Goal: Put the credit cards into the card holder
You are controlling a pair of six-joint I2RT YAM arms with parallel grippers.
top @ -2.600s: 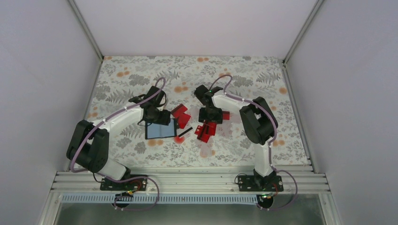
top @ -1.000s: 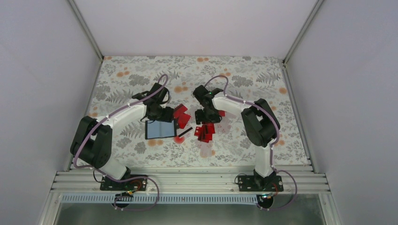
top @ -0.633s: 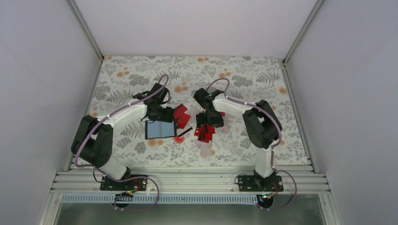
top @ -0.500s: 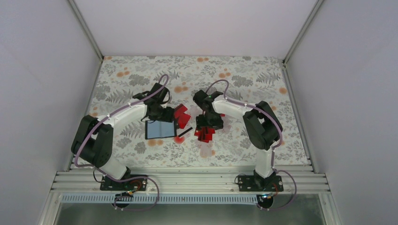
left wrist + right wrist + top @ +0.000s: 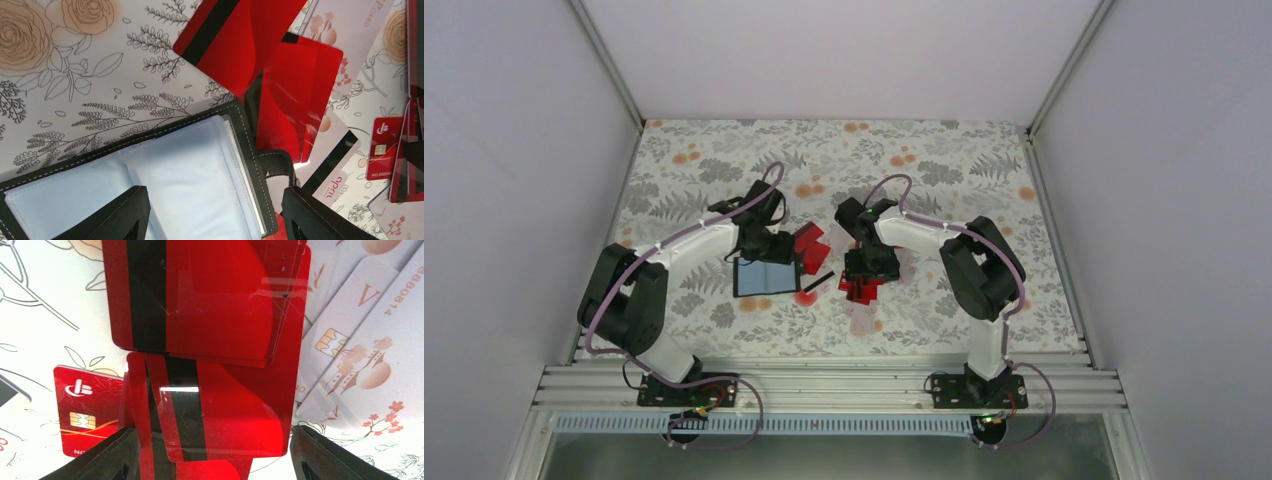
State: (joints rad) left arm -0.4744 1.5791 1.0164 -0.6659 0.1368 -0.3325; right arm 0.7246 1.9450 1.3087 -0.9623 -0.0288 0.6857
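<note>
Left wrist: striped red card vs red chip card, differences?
The red card with the black stripe shows its stripe side; the red card with a gold chip and white logo shows its chip side. The striped card lies diagonal, overlapping a plain red card; the chip card sits nearly square in frame. Both lie outside the open black card holder.

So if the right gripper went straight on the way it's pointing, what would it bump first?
Most likely the stack of red credit cards. The right gripper points down at them, with its jaws open on either side. Which card is topmost is hard to tell.
</note>
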